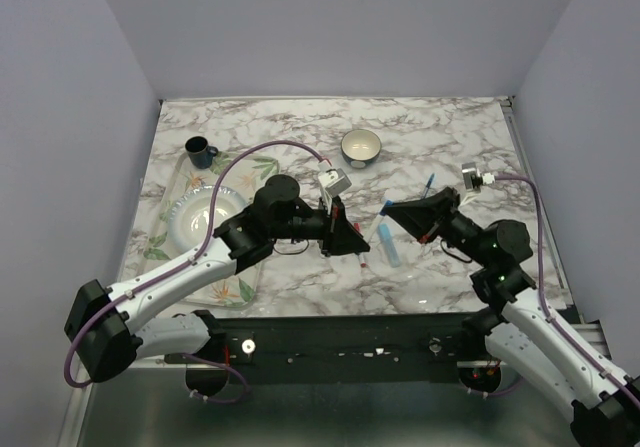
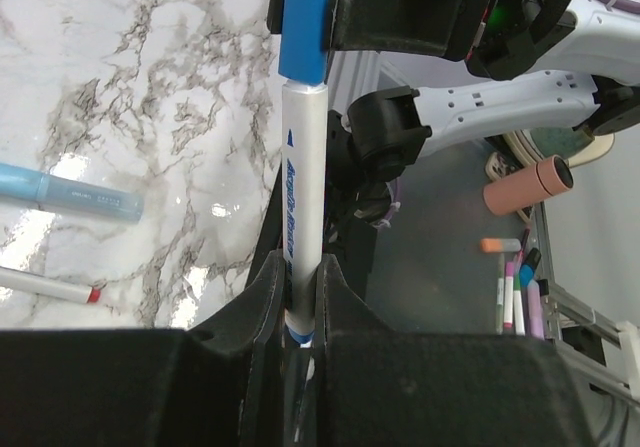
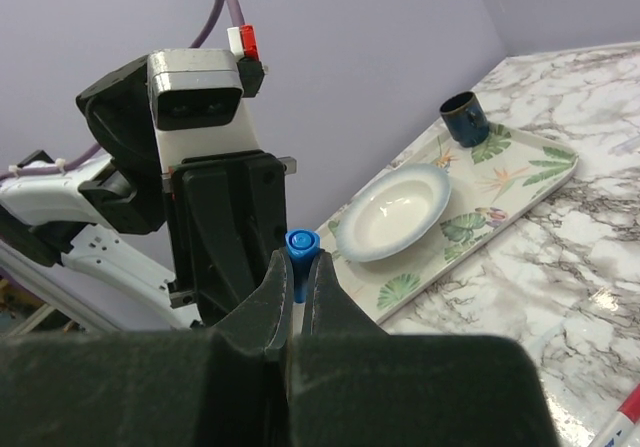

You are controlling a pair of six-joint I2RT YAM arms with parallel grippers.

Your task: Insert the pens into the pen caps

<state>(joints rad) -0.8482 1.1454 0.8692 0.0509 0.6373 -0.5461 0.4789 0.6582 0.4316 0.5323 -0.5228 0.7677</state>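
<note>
- Your left gripper [image 2: 302, 289] is clamped on the white-barrelled blue pen [image 2: 300, 187].
- Your right gripper [image 3: 299, 275] pinches the blue pen cap [image 3: 300, 245], which meets that pen's end.

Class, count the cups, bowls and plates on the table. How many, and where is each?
3. A white plate on the floral tray; a dark mug at that tray's far corner; a bowl on bare marble, far middle. The arms might hide others.

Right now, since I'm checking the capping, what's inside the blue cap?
The white pen runs up into the cap, which the right pincer holds. Its tip is hidden by the cap, so how deep it sits cannot be seen.
</note>
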